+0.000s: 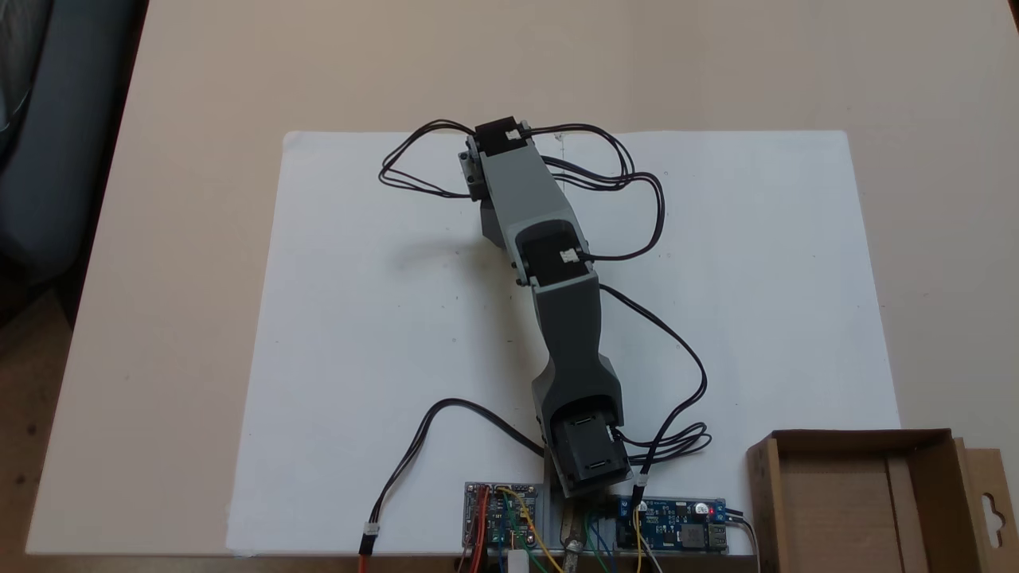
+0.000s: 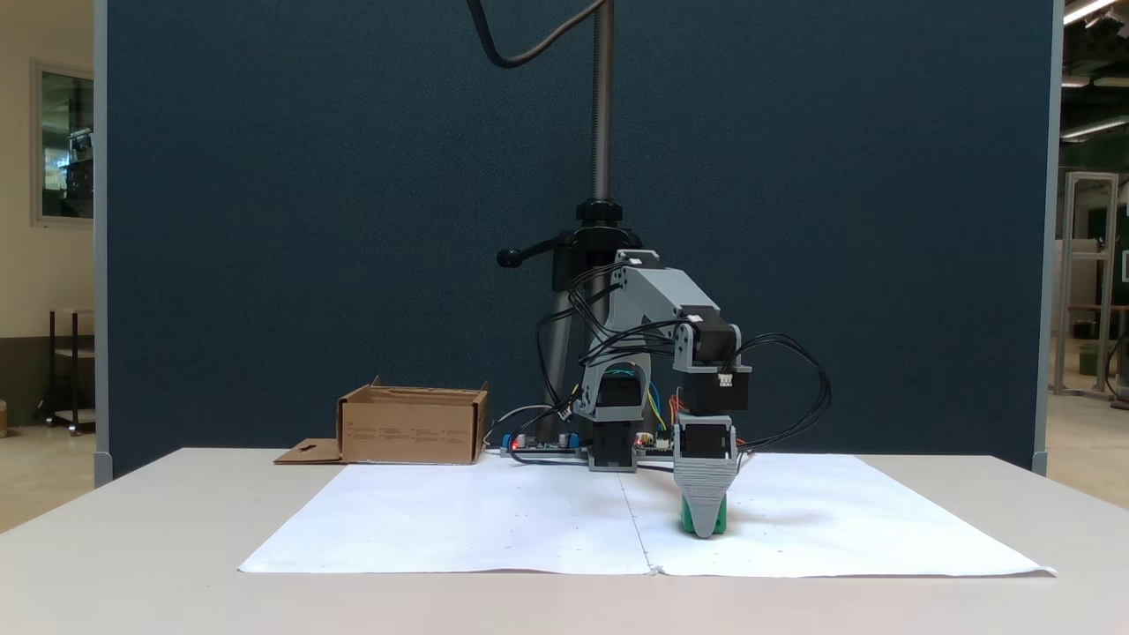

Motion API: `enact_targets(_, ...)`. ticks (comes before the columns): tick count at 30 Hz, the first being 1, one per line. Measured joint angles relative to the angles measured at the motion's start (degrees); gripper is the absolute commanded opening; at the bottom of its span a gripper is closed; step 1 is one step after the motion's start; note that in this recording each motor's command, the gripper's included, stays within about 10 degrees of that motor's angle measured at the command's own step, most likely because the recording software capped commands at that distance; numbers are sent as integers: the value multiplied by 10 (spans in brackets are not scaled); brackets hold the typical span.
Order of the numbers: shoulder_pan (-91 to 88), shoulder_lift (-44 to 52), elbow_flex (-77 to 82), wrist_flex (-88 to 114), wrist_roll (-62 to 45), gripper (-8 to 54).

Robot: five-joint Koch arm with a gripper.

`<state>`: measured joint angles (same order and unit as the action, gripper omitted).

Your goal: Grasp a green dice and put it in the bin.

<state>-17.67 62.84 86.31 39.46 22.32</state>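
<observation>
The arm (image 1: pixel 549 263) stretches out from its base at the near edge of the table (image 1: pixel 175 239) across a big white sheet of paper (image 1: pixel 358 342), seen from above in a fixed view, with its far end bent down over the sheet so that the wrist hides whatever lies under it. From the front, in a fixed view, the gripper (image 2: pixel 705 527) points straight down with its tip on or just above the paper, and the green dice (image 2: pixel 689 520) sits right at that tip: a strip of bright green shows on either side of the grey finger (image 2: pixel 705 494) that faces the camera. The dice rests low on the sheet, a little right of the paper's centre crease in that front view, and the finger covers most of its face. Because one finger stands in front of the other from here, I cannot tell whether they are spread or pinching the dice; the green is directly behind the front finger. The bin (image 1: pixel 860 493) stands well apart from the dice, partly on the paper at the corner of the table beside the arm's base, with its open top up and a flap (image 1: pixel 991 509) with a cut-out slot lying out flat beside it; in the front view the bin (image 2: pixel 413 428) is at the back left. Two small circuit boards (image 1: pixel 501 513) with coloured wires sit by the base, and black cables (image 1: pixel 637 191) loop off the arm's joints. A dark blue partition (image 2: pixel 309 220) stands behind the table.
</observation>
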Motion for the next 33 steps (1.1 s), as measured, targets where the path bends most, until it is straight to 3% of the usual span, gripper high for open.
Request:
enact_targets(7, 9, 35, 5, 0, 11, 121)
enact_targets(22, 138, 232, -8, 57, 1, 121)
enact_targets(33, 417, 250, -192, 178, -198, 121)
